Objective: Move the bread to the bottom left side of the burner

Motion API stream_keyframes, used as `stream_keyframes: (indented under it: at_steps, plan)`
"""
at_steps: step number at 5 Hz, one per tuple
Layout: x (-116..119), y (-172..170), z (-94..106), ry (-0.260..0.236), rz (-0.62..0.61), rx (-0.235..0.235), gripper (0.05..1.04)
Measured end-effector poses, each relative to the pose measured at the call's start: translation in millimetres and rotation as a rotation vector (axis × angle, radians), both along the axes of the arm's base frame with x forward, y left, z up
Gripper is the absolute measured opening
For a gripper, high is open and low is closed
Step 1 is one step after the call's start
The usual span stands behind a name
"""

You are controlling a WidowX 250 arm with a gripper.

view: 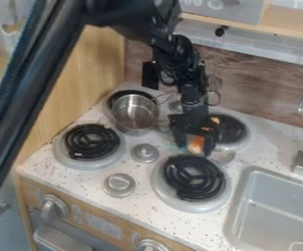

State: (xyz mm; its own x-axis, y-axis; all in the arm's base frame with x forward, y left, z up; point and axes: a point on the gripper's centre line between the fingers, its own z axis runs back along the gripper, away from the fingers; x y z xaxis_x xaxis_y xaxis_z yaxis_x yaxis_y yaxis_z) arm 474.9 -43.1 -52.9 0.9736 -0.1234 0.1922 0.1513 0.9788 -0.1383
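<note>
Taking the small knob (144, 153) as clock centre, we see the gripper (195, 147) at three o'clock, fingers seemingly clamped on the orange-brown bread (196, 142). A loose pinch could drop it onto the black coil (194, 177) at four; swinging low towards nine could clip the pot (135, 113) at twelve. The speckled white counter (140, 210) meets a wood-grain wall (265, 93).

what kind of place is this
It looks like a toy kitchen: there is a stovetop with coiled burners, a metal pot at the back left one, and a sink set in the speckled counter.
</note>
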Motion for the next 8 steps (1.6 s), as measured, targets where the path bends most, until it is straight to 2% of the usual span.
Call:
stream_keyframes:
  at_steps: [1,2,3,4,5,7,8]
  plan:
    - [1.7,-2.0,-1.2,-0.017,-0.017,0.025,0.653]
    - [-6.0,-0.4,-5.2,-0.018,-0.021,0.043,0.615]
    - [-20.0,9.8,11.6,-0.045,-0.019,0.056,0.615]
    - [-37.6,32.6,35.7,-0.083,0.028,0.039,0.615]
    - [-62.5,89.4,60.5,-0.084,0.124,0.051,0.614]
    - [-119.5,156.8,43.6,0.04,0.215,0.143,0.615]
    - [-131.9,191.1,41.4,0.033,0.296,0.15,0.614]
